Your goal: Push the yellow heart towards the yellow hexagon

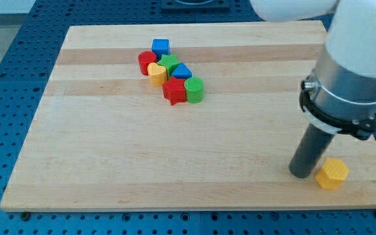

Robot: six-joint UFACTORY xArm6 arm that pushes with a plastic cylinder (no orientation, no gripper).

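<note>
- The arm carries no pincer, so there is nothing released, clenched or grasping to report; it ends in a straight dark rod, and my tip [301, 175] rests on the pale wooden worktop [109, 170] near the view's bottom right.
- The yellow hexagon block [332, 173] lies just beside my tip, on its right towards the view's right edge; I cannot tell whether they touch.
- The yellow heart block [156, 74] is well apart from my tip, far off towards the view's upper left, packed into a cluster.
- My judgement on progress: nothing of the push is done. The heart sits in its cluster and the hexagon is at the far side of the worktop, so the whole travel is left.
- Around the heart, all up-left of my tip: a red cylinder block [147, 62] touching it on the view's left, a blue cube block [160, 47] above, a green star-like block [169, 63] at its upper right, a blue triangular block [182, 71] beyond that, a red star block [174, 91] just below and right, and a green cylinder block [194, 89] beside the red star.
- What stands in the way: the red star and green cylinder lie between the heart and my tip, right on the line towards the hexagon. I would guess my tip must come round to the heart's far, upper-left side, where the red cylinder crowds it, and a straight push risks dragging neighbours along.
</note>
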